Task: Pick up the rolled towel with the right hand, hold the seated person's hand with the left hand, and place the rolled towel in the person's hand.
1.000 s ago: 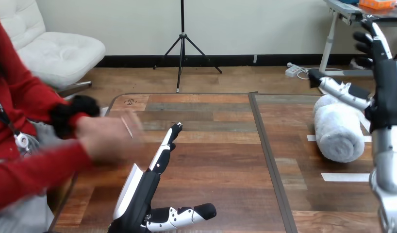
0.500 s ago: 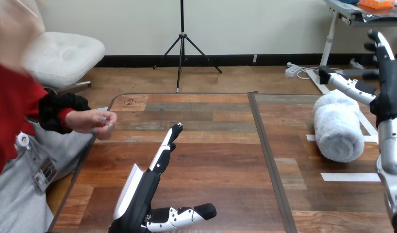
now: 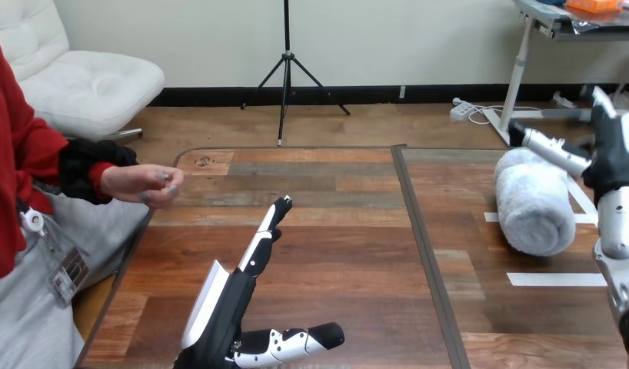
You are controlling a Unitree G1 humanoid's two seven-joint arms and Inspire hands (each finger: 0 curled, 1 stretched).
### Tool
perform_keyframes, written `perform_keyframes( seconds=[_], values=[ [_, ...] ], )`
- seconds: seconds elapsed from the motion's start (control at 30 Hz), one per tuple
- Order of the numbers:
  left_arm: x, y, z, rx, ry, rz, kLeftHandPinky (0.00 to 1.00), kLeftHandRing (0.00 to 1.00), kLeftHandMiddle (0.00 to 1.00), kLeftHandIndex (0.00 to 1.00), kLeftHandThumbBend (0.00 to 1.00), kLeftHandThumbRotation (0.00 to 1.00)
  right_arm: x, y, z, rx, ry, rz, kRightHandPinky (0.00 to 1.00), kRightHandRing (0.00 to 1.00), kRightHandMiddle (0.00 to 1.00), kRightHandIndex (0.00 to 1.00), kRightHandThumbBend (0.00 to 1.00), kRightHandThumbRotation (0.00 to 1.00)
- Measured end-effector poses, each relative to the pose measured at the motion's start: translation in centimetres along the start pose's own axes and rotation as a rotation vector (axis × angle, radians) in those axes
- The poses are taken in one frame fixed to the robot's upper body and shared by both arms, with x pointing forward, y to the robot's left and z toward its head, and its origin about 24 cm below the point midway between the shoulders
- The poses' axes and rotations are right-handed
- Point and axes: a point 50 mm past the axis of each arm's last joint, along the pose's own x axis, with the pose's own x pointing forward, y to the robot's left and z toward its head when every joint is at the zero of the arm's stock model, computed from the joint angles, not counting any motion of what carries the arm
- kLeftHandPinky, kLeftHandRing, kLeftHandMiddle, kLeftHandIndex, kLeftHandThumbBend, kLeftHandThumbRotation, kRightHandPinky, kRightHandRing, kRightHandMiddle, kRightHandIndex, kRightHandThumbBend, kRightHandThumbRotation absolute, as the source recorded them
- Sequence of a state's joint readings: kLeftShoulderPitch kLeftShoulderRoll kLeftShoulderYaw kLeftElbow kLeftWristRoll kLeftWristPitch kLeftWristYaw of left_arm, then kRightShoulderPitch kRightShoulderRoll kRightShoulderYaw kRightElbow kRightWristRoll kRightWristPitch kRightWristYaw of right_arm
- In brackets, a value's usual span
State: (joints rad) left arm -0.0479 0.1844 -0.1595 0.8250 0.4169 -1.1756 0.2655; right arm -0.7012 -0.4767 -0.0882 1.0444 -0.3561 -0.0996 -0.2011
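Note:
The rolled towel (image 3: 531, 201), grey-white, lies on the table at the right with its spiral end toward me. My right hand (image 3: 613, 151) hangs just right of it and above, open, its thumb stretched out over the roll's far end without a grasp. My left hand (image 3: 233, 296) hovers edge-up over the table's near left, open, fingers straight and pointing away, thumb sticking out to the right. The person's hand (image 3: 144, 184) hovers over the table's left edge, loosely curled and holding nothing, well apart from my left hand.
White tape strips (image 3: 556, 279) mark the table at the right, near the towel. A dark seam (image 3: 419, 246) runs front to back down the wooden table (image 3: 334, 254). The person sits at the left side.
The person's hand has drawn back to the table's left edge and settled there. My right hand has sunk lower beside the towel. My left hand has not moved.

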Motion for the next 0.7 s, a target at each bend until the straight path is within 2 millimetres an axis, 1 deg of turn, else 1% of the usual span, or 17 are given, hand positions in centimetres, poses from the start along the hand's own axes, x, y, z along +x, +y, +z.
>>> perform_keyframes(
  seconds=[0.03,0.07,0.13,0.17,0.23,0.27,0.33,0.43,0.47,0.7],
  values=[
    [0.0,0.0,0.0,0.000,0.000,0.000,0.93,0.98,0.98,0.98,1.00,0.58,0.1,0.1,-0.1,-0.008,0.017,0.008,0.15,0.21,0.31,0.94,1.00,0.60],
    [0.0,0.0,0.0,-0.001,0.000,0.000,0.93,0.98,0.98,0.98,1.00,0.58,0.1,0.1,-0.2,-0.015,0.034,0.015,0.18,0.27,0.39,0.94,1.00,0.61],
    [0.0,-0.1,0.0,-0.002,-0.001,0.001,0.93,0.98,0.98,0.98,1.00,0.58,0.2,0.3,-0.4,-0.029,0.067,0.031,0.26,0.38,0.48,0.94,1.00,0.61],
    [0.0,-0.1,0.0,-0.003,-0.001,0.001,0.93,0.98,0.98,0.98,1.00,0.58,0.2,0.3,-0.5,-0.035,0.082,0.038,0.32,0.46,0.56,0.93,1.00,0.62],
    [0.0,-0.1,0.0,-0.003,-0.001,0.001,0.93,0.98,0.98,0.98,1.00,0.58,0.3,0.5,-0.8,-0.056,0.112,0.053,0.37,0.52,0.61,0.93,1.00,0.62],
    [0.0,-0.1,0.0,-0.003,-0.001,0.000,0.93,0.98,0.98,0.98,1.00,0.58,0.3,0.6,-0.9,-0.066,0.125,0.061,0.38,0.53,0.62,0.92,1.00,0.63],
    [0.0,-0.1,0.0,-0.004,-0.001,0.000,0.93,0.98,0.98,0.98,1.00,0.58,0.3,0.7,-1.1,-0.091,0.154,0.076,0.41,0.55,0.63,0.91,1.00,0.63],
    [0.0,-0.1,0.0,-0.004,-0.001,0.001,0.94,0.98,0.98,0.98,1.00,0.57,0.3,0.9,-1.3,-0.125,0.189,0.093,0.42,0.53,0.61,0.85,1.00,0.64],
    [0.0,-0.1,0.0,-0.004,-0.001,0.001,0.94,0.98,0.98,0.98,1.00,0.57,0.4,1.0,-1.3,-0.136,0.198,0.098,0.41,0.50,0.58,0.80,1.00,0.65],
    [0.0,-0.1,0.0,-0.005,-0.001,0.002,0.94,0.98,0.97,0.98,1.00,0.57,0.6,0.7,-1.1,-0.224,0.233,0.112,0.33,0.40,0.48,0.67,1.00,0.66]
  ],
)
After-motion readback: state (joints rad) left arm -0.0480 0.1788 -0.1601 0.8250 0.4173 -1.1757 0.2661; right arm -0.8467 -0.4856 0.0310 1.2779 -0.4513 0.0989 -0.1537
